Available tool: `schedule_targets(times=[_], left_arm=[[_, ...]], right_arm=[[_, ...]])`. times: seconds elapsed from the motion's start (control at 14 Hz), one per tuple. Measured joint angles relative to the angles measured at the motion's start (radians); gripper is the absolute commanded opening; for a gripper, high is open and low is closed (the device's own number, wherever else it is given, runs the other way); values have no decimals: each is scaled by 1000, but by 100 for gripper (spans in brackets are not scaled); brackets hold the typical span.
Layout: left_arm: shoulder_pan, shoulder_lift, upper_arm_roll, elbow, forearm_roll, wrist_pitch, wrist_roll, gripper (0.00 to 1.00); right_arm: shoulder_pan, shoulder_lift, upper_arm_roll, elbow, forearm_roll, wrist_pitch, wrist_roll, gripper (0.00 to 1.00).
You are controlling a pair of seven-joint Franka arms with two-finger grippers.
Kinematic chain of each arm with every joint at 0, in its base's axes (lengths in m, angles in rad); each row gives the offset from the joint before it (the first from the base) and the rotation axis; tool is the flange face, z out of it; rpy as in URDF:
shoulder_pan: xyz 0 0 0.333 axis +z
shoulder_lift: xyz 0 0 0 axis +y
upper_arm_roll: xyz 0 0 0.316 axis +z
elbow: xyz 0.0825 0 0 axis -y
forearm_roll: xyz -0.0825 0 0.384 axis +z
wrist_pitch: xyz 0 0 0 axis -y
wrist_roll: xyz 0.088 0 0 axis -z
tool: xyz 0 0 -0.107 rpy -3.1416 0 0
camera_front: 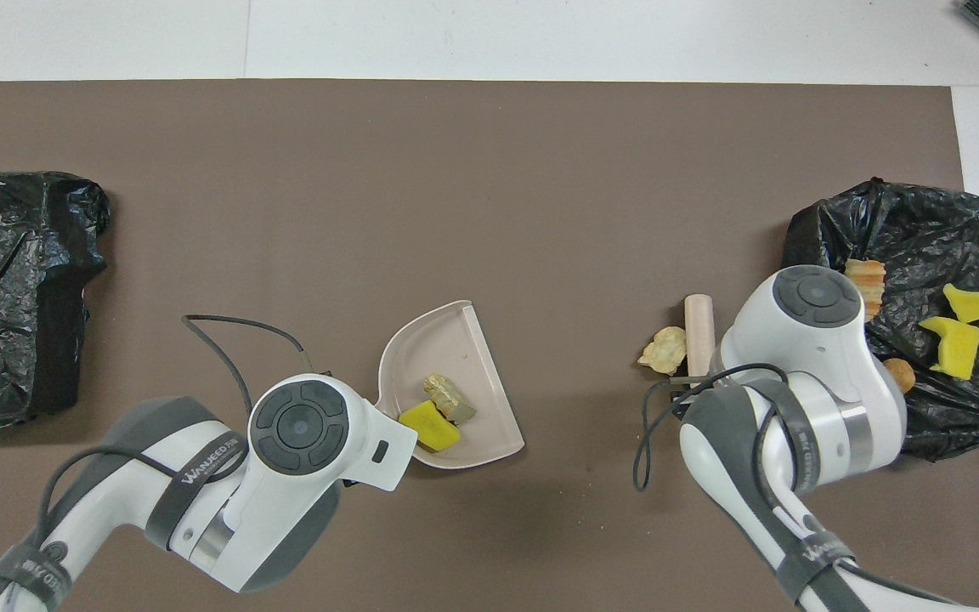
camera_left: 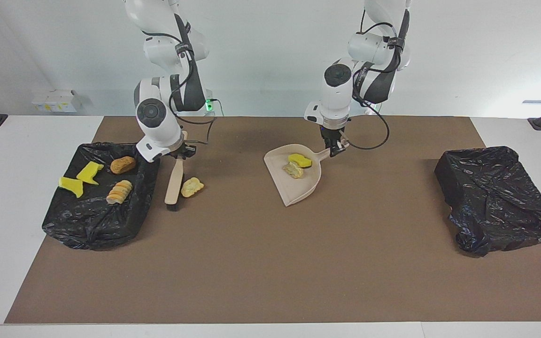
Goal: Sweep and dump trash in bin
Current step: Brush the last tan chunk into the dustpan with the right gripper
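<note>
A pale tan scrap (camera_left: 191, 187) of the trash is lying loose on the brown mat (camera_left: 270, 263), toward the right arm's end of the table and just beside the black-lined bin (camera_left: 96, 220) there. Four more pieces are sitting in that bin: two yellow sponge pieces (camera_left: 81, 177) and two bread-like chunks (camera_left: 121, 178). Another two scraps, one yellow sponge (camera_left: 300, 160) and one tan crust (camera_left: 293, 170), are resting in the beige dustpan (camera_left: 294, 180) near the middle of the mat, closer to the robots' edge.

Judging from this layout, the sweeping step is under way: the loose scrap is waiting to be brushed across the mat toward the dustpan. The next move seems to call for the bristles to be pressing down on the bin side of the scrap and pushing it toward the pan's open lip without flicking it aside.

The right gripper (camera_left: 180, 151) is clamping the handle of the beige brush (camera_left: 174, 180), whose black bristles are sitting at the mat between the bin and the scrap, apparently touching the scrap. The left gripper (camera_left: 334, 146) is gripping the dustpan's handle, keeping the pan low over the mat. A second black-lined bin (camera_left: 496, 197) is standing at the left arm's end.
</note>
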Motion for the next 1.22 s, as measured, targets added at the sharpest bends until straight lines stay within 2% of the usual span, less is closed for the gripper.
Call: schedule_targets(times=[0.36,0.65,0.93,1.22], left_arm=[[0,0,0,0,0,0,0,0],[0,0,0,0,0,0,1,0],[0,0,0,0,0,0,2,0],[0,0,1,0,0,0,4,0]], right_arm=[[164,63,7,57,128,29,103,0],[265,69,13,73,240,30,54,0],[287,74,16,73,477,30,-106,0],[272,78,6,73,527,28,-180,0]])
